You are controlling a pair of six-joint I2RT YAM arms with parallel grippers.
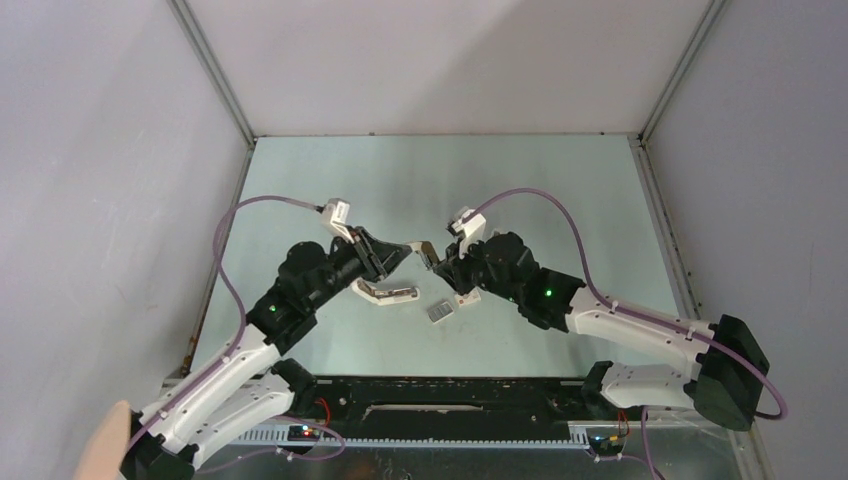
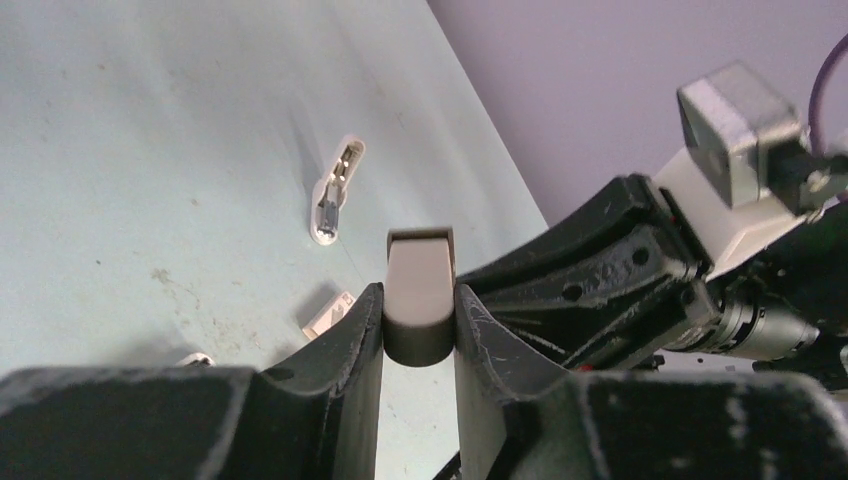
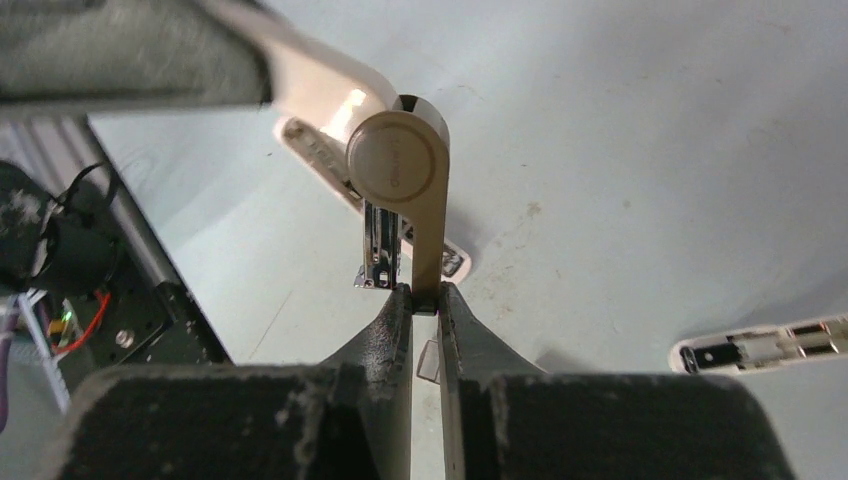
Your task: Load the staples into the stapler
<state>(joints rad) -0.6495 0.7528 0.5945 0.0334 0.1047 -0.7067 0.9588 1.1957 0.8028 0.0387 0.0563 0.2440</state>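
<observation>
The stapler [image 1: 420, 246], a beige hinged piece, hangs above the table between my two grippers. In the left wrist view, my left gripper [image 2: 420, 300] is shut on its rounded beige end [image 2: 420, 275]. In the right wrist view, my right gripper [image 3: 425, 295] is shut on the thin tan arm below the round hinge [image 3: 397, 165], and a metal magazine [image 3: 380, 250] hangs beside it. From above, the left gripper [image 1: 403, 253] and right gripper [image 1: 433, 260] nearly meet. The staples [image 1: 440, 312], a small grey block, lie on the table just below them, also showing as a small box [image 2: 328, 313].
A whitish elongated piece [image 1: 386, 292] lies on the table under the left gripper. Another whitish piece [image 1: 468, 297] lies under the right gripper, and one shows in each wrist view [image 2: 335, 190] [image 3: 760, 345]. Grey walls enclose the pale green table [image 1: 560, 200].
</observation>
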